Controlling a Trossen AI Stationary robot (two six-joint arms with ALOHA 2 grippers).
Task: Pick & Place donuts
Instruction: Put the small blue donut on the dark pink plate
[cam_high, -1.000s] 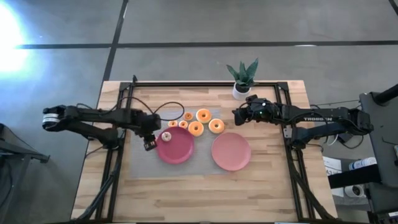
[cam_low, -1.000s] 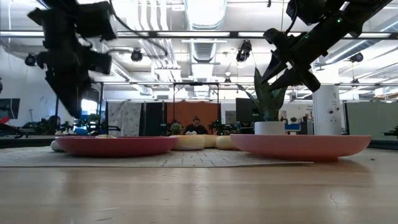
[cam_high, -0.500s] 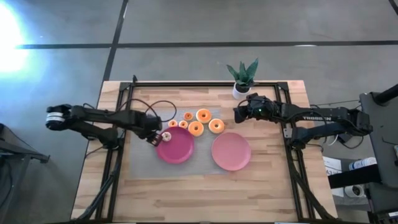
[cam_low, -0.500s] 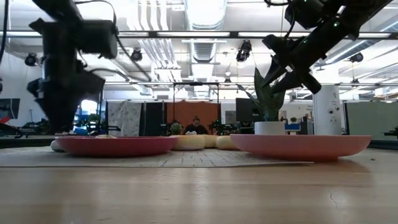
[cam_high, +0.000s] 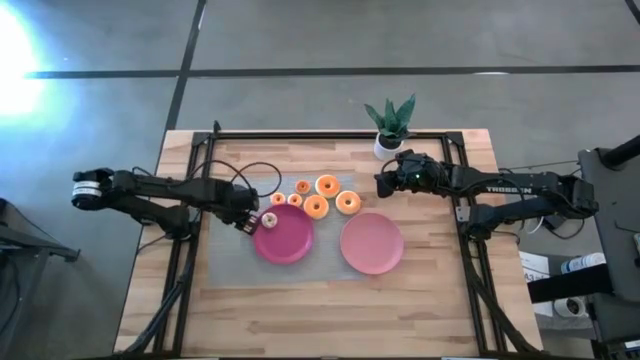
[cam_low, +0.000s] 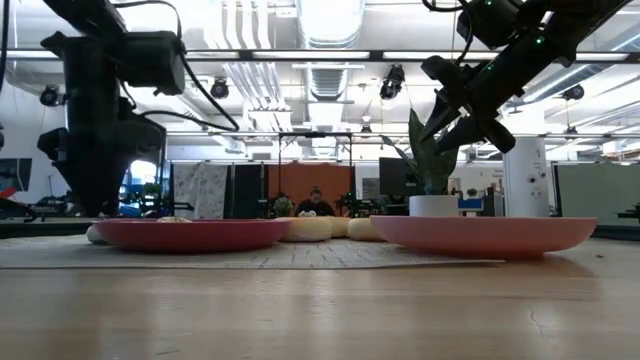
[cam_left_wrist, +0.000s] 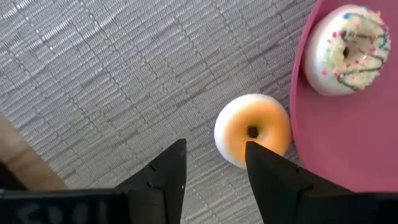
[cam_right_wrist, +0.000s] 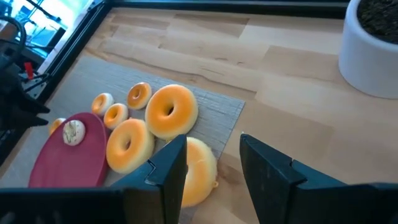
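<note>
Left gripper (cam_left_wrist: 211, 171) sits fingers apart by a small donut (cam_left_wrist: 252, 130) beside the magenta plate (cam_high: 285, 240). Right gripper (cam_right_wrist: 212, 165) hangs apart too, near it.

"TROSSEN" lettering on right arm (cam_high: 500, 186); nothing else legible.

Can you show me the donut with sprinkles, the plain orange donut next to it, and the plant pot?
Sprinkle donut (cam_left_wrist: 349, 48), left wrist view, on its white icing.
Plain orange donut (cam_left_wrist: 254, 127), left wrist view, on its top beside the hole.
Plant pot (cam_right_wrist: 372, 53), right wrist view, on its white side.
</note>
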